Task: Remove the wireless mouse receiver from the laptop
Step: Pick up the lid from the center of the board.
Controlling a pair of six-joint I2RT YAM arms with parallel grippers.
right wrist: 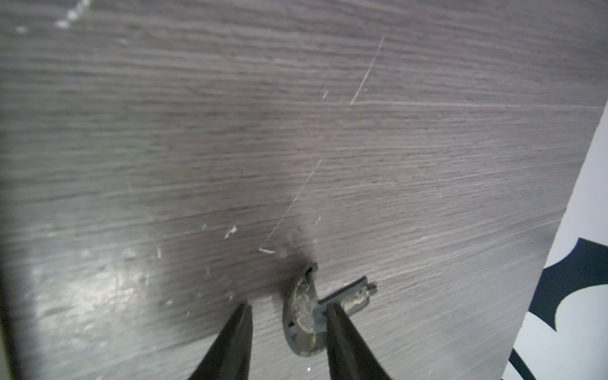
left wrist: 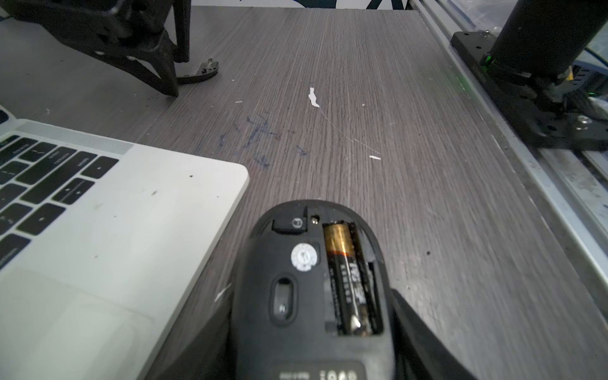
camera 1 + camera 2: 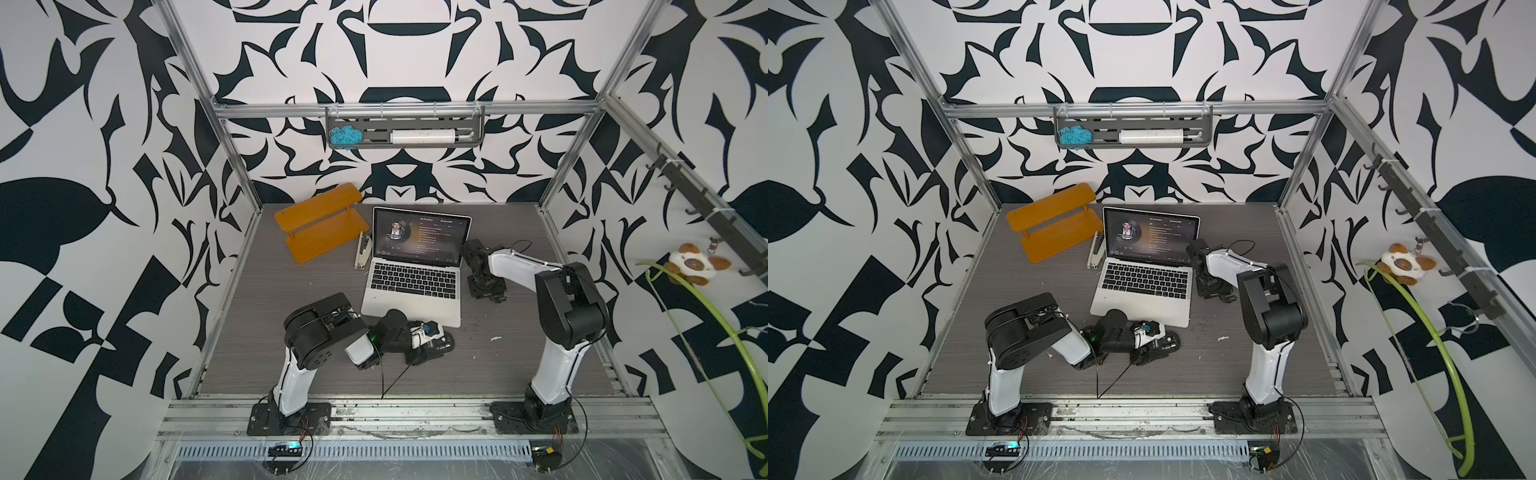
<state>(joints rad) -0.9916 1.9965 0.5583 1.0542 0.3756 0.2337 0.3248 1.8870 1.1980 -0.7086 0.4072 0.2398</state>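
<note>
The silver laptop (image 3: 415,278) (image 3: 1146,282) stands open mid-table with its screen lit; its near corner (image 2: 131,214) shows in the left wrist view. My left gripper (image 3: 432,336) (image 2: 312,312) is shut on a black mouse (image 2: 306,279) lying belly-up beside that corner, its battery (image 2: 348,279) bare. A small black block (image 2: 294,223) fills a slot next to the battery; I cannot tell if it is the receiver. My right gripper (image 3: 492,296) (image 1: 288,307) hangs open just over the table to the right of the laptop. A small dark curved piece (image 1: 304,312) lies between its fingers.
An orange two-tier shelf (image 3: 320,222) and a stapler (image 3: 362,251) sit left of the laptop's screen. A white scrap (image 3: 495,338) (image 2: 313,97) lies on the grey wood table (image 3: 257,332). The right arm's base (image 2: 526,82) stands on the front rail.
</note>
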